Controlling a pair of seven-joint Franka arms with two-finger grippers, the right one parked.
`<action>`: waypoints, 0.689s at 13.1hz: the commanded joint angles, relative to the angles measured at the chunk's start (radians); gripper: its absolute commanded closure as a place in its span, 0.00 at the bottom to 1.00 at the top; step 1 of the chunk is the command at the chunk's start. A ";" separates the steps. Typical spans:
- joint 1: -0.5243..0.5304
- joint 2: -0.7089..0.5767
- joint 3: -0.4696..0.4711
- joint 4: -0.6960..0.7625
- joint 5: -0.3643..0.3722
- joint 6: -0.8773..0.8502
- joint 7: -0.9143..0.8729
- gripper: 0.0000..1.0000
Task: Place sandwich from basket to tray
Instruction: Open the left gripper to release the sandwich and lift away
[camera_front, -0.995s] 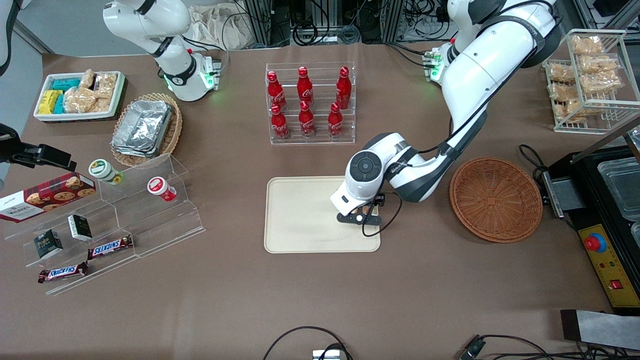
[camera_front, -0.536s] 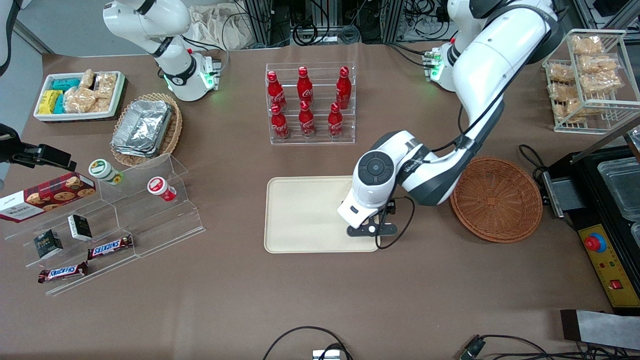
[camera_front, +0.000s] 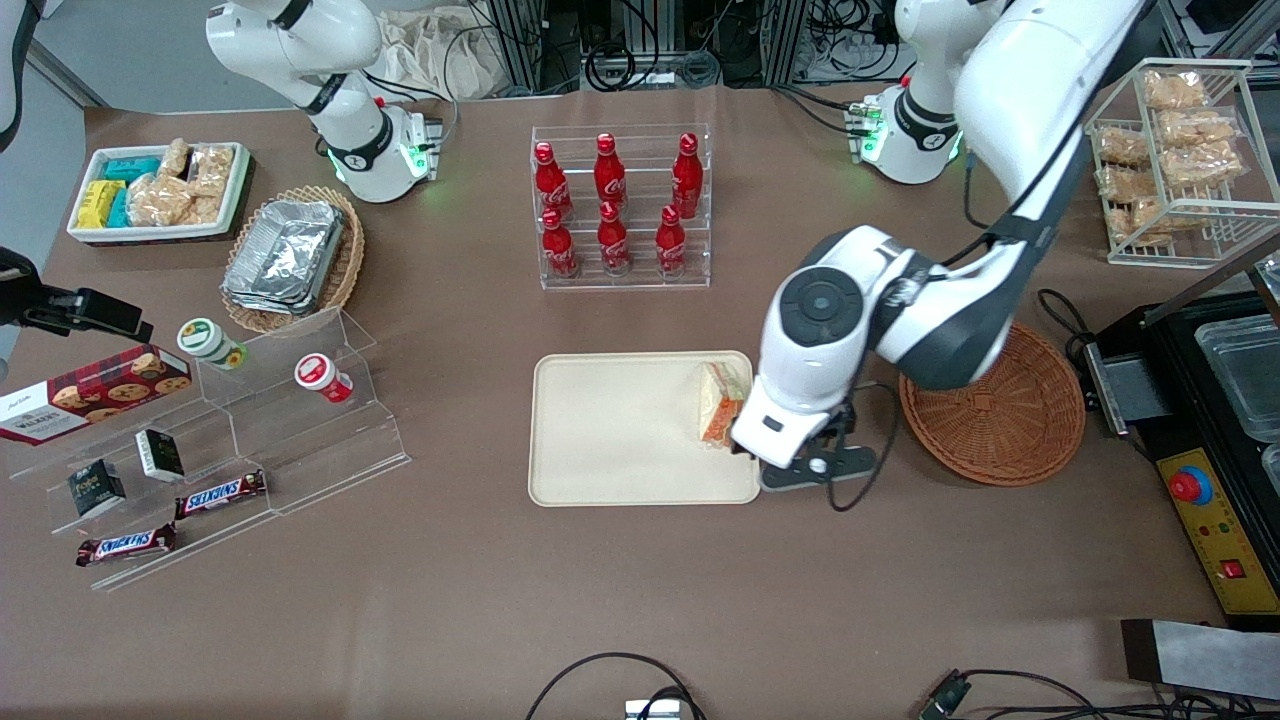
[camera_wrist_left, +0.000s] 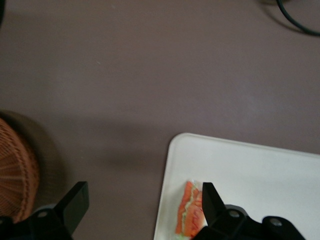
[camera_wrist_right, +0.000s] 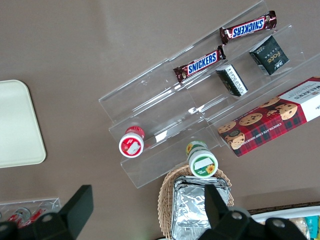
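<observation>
A: Brown table (camera_front: 620, 600); where's the sandwich (camera_front: 722, 402)?
B: On the tray (camera_front: 610, 430), at its basket (camera_front: 990, 400)-side edge, long axis running front-to-back.
A: And the gripper (camera_front: 815, 470)?
B: Above the tray's corner, wide open, holding nothing; sandwich beside 1 finger (camera_wrist_left: 212, 202).

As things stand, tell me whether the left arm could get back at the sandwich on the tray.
Probably yes. The sandwich lies uncovered on the tray near its basket-side edge, and the open pincer hangs well above, off to its side, with nothing between.
</observation>
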 joint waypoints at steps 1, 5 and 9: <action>0.012 -0.016 -0.002 0.041 -0.003 -0.059 -0.002 0.00; 0.056 -0.040 0.001 0.043 -0.031 -0.073 0.062 0.00; 0.046 -0.170 0.201 0.029 -0.273 -0.090 0.348 0.00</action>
